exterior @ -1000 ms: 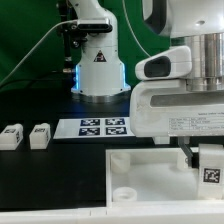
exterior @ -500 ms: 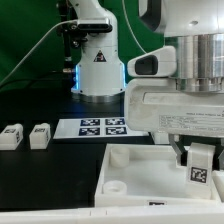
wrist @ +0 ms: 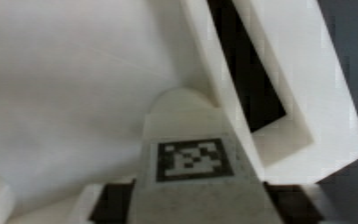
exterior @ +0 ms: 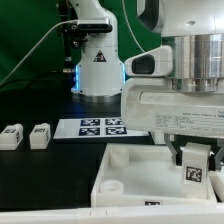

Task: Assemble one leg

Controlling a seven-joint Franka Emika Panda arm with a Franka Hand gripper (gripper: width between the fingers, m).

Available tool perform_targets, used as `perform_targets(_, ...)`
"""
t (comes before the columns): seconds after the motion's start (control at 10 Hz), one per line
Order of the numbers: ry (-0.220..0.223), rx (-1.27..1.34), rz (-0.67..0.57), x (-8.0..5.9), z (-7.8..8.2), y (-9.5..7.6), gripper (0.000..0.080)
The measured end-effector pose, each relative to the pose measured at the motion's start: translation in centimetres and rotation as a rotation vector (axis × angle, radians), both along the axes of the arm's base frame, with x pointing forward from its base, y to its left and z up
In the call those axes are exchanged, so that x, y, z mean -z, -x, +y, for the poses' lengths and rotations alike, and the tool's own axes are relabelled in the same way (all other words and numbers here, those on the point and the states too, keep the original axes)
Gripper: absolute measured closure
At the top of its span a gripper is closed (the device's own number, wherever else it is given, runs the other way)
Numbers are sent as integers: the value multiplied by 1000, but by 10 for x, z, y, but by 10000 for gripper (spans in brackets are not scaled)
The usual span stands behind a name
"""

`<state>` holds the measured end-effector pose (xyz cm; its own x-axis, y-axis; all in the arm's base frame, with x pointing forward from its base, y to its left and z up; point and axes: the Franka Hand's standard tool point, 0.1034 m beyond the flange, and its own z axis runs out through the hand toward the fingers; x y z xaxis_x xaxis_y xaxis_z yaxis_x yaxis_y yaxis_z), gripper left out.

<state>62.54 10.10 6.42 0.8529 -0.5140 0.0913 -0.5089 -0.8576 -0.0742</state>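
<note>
White plastic everywhere. On the exterior view's left I see two spare legs, then the marker board in the middle, then the large panel near the camera. At the right, the gripper is clamped narrowly on the leg, tag outward, low over the panel's right side. To do this well I would keep the leg upright and centred on a corner socket before lowering; which socket lies beneath I cannot tell, since the arm hides it. In the wrist view the leg sits between the fingers.

panel cut off by frame edge; leg top shows below gripper.
</note>
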Motion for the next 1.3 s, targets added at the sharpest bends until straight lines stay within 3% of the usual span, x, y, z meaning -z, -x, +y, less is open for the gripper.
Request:
perform_targets(0.1, -1, -5, -2, -1, 0, 0, 406)
perform_targets(0.2, -8, -21, -11, -8, 2, -2, 229)
perform_targets(0.3, -12, -30, -21, -17, 4, -3, 174)
perform_targets(0.6, -24, -71, -51, -45, 16, -1, 154)
perform_targets(0.7, -25, -75, -53, -49, 19, 0, 151)
perform_targets(1.3, -23, -75, -48, -45, 18, 0, 150)
